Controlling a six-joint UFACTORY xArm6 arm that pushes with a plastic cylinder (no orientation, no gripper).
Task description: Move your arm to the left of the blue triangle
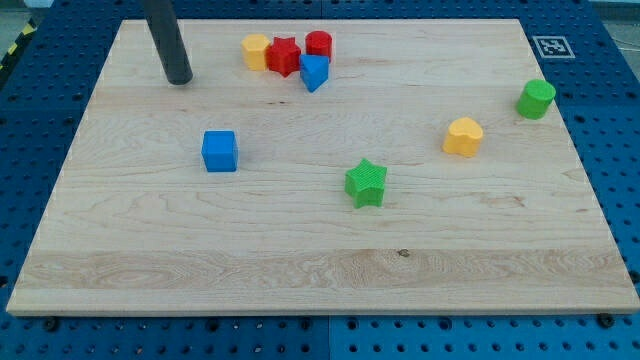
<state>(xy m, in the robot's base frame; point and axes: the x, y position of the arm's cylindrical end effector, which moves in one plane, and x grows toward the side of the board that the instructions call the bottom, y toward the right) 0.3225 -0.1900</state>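
Note:
The blue triangle [314, 72] sits near the view's top centre of the wooden board [320, 270]. It touches a red star [284, 56] on its left and a red cylinder [319, 44] just above it. A yellow block [256, 50] sits left of the red star. My tip [180, 80] is at the view's upper left, well to the left of the blue triangle and apart from all blocks. The rod rises from it toward the view's top.
A blue cube [219, 151] lies below my tip, left of centre. A green star [366, 183] is near the middle. A yellow heart [463, 136] and a green cylinder [536, 99] are at the right. A printed marker [549, 46] is at the board's top right corner.

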